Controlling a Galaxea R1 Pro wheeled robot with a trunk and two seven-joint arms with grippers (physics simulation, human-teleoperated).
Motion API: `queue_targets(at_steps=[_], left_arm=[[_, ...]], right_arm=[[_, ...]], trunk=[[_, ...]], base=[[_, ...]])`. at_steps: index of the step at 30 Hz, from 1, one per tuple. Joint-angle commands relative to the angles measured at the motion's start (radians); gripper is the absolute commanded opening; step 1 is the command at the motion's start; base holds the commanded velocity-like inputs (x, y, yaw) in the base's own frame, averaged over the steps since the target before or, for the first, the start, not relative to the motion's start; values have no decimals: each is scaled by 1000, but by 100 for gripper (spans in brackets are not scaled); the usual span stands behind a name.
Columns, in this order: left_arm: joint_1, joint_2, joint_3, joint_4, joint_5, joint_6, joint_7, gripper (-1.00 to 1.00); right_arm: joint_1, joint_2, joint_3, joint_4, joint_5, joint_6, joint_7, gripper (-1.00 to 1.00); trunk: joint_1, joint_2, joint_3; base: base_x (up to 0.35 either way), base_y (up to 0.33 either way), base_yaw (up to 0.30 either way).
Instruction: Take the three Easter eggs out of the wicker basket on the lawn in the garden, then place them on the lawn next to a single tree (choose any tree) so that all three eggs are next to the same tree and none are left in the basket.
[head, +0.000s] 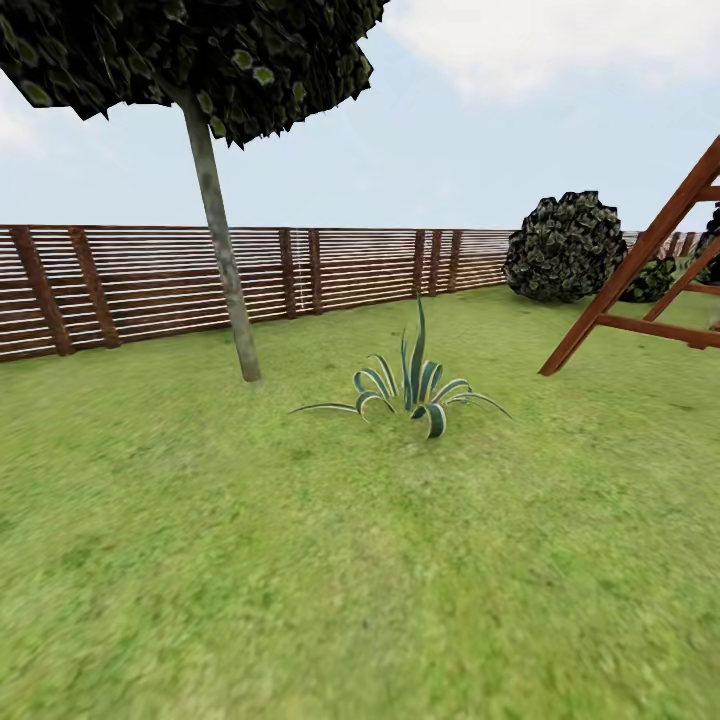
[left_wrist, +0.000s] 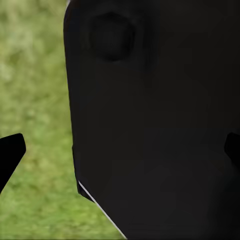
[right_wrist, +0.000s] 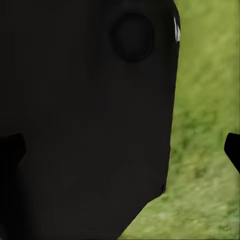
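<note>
- Closest to us: both wrist cams look at a big black panel, most likely our own body, with lawn (left_wrist: 35, 75) blurring past beside it. Our guess is the arms are tucked in against the body because we're driving, not working.
- Left gripper (left_wrist: 120, 150): one dark fingertip (left_wrist: 10, 152) pokes in on one side and another sliver on the far side, so the jaws look spread wide with nothing between them but that black panel behind. No egg in there.
- Right gripper (right_wrist: 120, 147): same deal, tips at opposite edges, wide apart, holding nothing.
- Head cam, near ground: just grass (head: 300, 600), mottled green. No basket or eggs anywhere here, so we can't say where they sit right now; we reckon we're still hunting for them.
- A bit further out: a spiky striped plant (head: 415, 390) standing alone in the grass.
- Behind it and left: a tree (head: 222, 240) with a slanted pale trunk and dark crown, rooted in open lawn near the fence (head: 150, 285). Looks like a fair drop-off candidate since the ground around its base is flat and reachable.
- Right side: brown playset (head: 640, 270) legs angling in.
- Farthest: round shrub (head: 565, 248) by the fence line, then sky.
</note>
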Motion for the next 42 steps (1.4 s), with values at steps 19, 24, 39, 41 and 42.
queue_targets(at_steps=[19, 24, 39, 41, 42], left_arm=[[15, 26, -9, -3, -14, 8, -124, 100], [15, 26, -9, -3, -14, 8, -124, 100], [15, 26, -8, -3, -14, 8, -124, 100], [15, 26, -8, -3, -14, 8, -124, 100], [15, 26, -8, -3, -14, 8, -124, 100]], right_arm=[[-65, -43, -2, 64, -89, -43, 121, 100], [-65, -43, -2, 64, -89, -43, 121, 100], [-65, -43, -2, 64, -89, -42, 121, 100], [-65, -43, -2, 64, -89, -42, 121, 100], [-65, -43, -2, 64, -89, -42, 121, 100]], trunk=[[0, 0, -6], [0, 0, -10], [0, 0, -19], [0, 0, -20], [0, 0, -20]], base=[[171, 0, -41], [341, 0, -258], [341, 0, -280], [340, 0, -287], [340, 0, -287]])
